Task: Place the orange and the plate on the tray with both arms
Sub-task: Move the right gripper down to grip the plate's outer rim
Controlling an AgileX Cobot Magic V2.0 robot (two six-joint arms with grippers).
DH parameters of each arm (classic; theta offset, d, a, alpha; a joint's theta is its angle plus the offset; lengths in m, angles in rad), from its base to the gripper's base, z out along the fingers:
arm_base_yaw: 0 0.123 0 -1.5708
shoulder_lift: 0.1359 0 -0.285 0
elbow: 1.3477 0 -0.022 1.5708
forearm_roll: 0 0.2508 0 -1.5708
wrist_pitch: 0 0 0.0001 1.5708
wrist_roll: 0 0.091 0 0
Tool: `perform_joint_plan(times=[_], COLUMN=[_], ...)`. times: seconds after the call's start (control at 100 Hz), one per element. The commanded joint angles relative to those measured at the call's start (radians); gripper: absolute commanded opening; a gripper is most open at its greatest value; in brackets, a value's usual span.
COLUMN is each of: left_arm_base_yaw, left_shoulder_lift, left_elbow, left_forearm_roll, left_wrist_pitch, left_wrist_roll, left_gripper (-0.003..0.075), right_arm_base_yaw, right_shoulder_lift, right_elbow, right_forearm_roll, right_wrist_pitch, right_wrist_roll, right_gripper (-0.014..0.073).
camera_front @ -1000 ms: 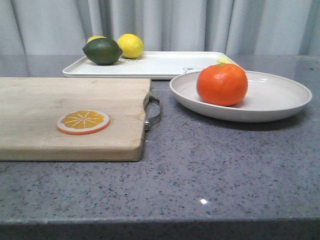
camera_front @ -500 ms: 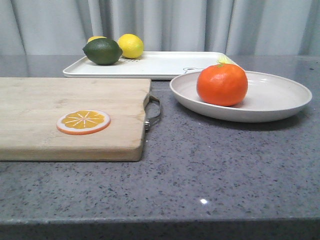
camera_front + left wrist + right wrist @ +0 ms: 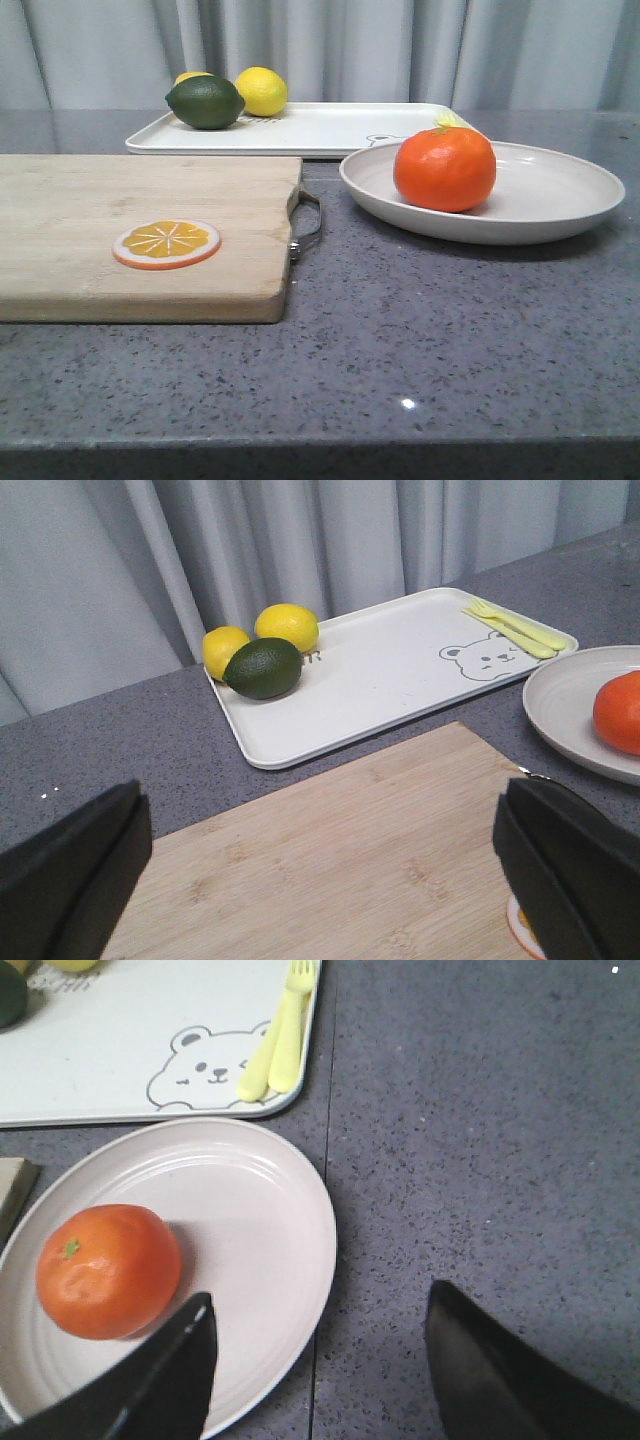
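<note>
The orange (image 3: 445,168) sits in the off-white plate (image 3: 560,200) on the grey counter at the right; both also show in the right wrist view, the orange (image 3: 108,1270) on the plate (image 3: 250,1220). The white tray (image 3: 330,128) with the bear drawing lies behind, also in the left wrist view (image 3: 400,665). My left gripper (image 3: 320,870) is open and empty above the wooden board. My right gripper (image 3: 320,1360) is open and empty above the plate's near edge, one finger over the plate, the other over the counter. Neither gripper shows in the front view.
A wooden cutting board (image 3: 120,230) with a metal handle holds an orange slice disc (image 3: 166,243). On the tray's far left lie a dark green lime (image 3: 205,102) and lemons (image 3: 261,91). A yellow fork and spoon (image 3: 278,1030) lie on the tray's right end.
</note>
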Motion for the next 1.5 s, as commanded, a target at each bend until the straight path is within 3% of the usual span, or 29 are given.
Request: perform_joint_plan(times=[0.0, 0.43, 1.49], left_arm_base_yaw=[0.003, 0.003, 0.003], left_shoulder_lift=[0.001, 0.001, 0.001], left_elbow=[-0.03, -0.03, -0.03], left_forearm_roll=[-0.015, -0.015, -0.015], left_wrist_pitch=[-0.069, -0.069, -0.069], left_wrist_roll=[-0.008, -0.008, -0.008], left_gripper=[0.0662, 0.0662, 0.0662], right_arm_base_yaw=[0.004, 0.083, 0.083], right_shoulder_lift=[0.066, 0.305, 0.491], right_elbow=[-0.045, -0.137, -0.139], right_forearm_roll=[0.031, 0.034, 0.031], right_wrist_pitch=[-0.092, -0.164, -0.175], right_wrist_roll=[-0.009, -0.009, -0.009], right_gripper=[0.0465, 0.0465, 0.0412])
